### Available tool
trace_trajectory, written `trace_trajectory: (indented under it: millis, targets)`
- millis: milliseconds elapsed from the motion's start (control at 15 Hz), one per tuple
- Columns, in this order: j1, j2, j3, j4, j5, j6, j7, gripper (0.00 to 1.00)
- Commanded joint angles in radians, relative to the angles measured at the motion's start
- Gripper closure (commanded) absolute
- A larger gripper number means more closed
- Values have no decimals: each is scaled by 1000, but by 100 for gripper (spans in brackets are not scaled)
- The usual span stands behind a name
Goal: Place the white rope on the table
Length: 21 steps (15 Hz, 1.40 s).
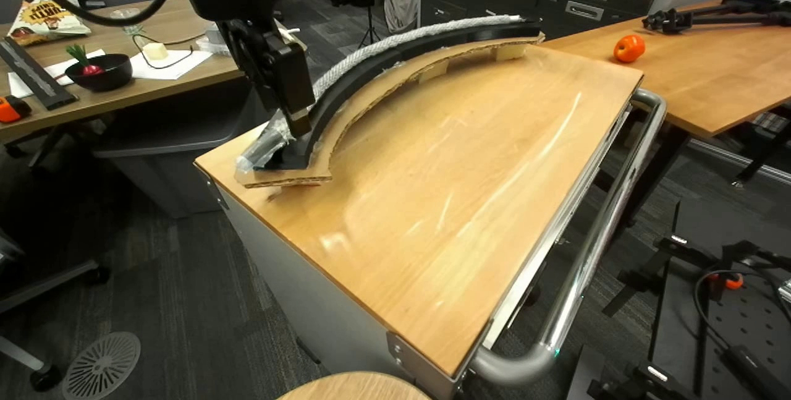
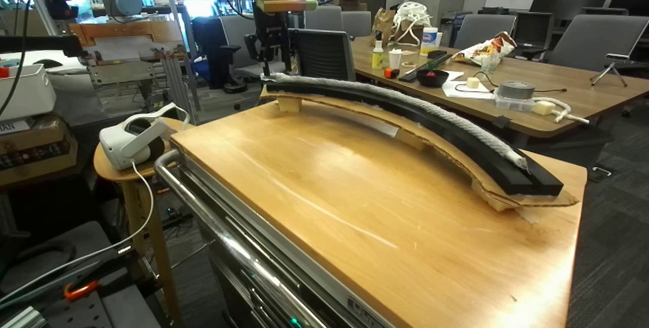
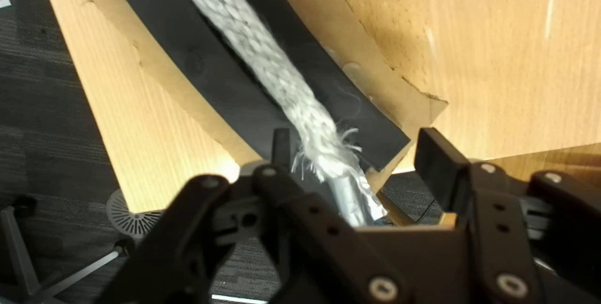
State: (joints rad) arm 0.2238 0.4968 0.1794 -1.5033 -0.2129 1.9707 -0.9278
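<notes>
Two risks, left to right in the wrist view: the rope (image 3: 284,78), lying along the track (image 3: 220,74) from eleven o'clock to five, could drag it if snagged; the gripper (image 3: 358,156), jaws parted either side of the frayed end, might pinch only loose strands. The bench (image 3: 131,120) is smooth wood, the curved track matte, the rope thickly braided, the cardboard (image 3: 394,92) at two o'clock torn-edged.

There, on the brown desk (image 2: 588,97), sat a black bowl (image 1: 102,80) cradling a radish (image 1: 91,70), snack bag (image 1: 52,15) slumped nearby! On a round stool (image 2: 116,174) rested a white headset (image 2: 121,148), while a tomato (image 1: 629,48) gleamed atop a neighbouring wooden worktop (image 1: 729,72)!
</notes>
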Motion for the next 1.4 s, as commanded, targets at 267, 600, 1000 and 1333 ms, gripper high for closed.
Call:
trace_trajectory:
  millis: [267, 600, 1000, 1333]
  targets:
    - [9, 100, 1, 155, -21, -99, 4, 35]
    - [8, 122, 0, 186, -23, -122, 0, 84]
    - [-19, 91, 6, 160, 11, -140, -3, 98]
    - [-109, -73, 40, 45, 130, -249, -129, 98]
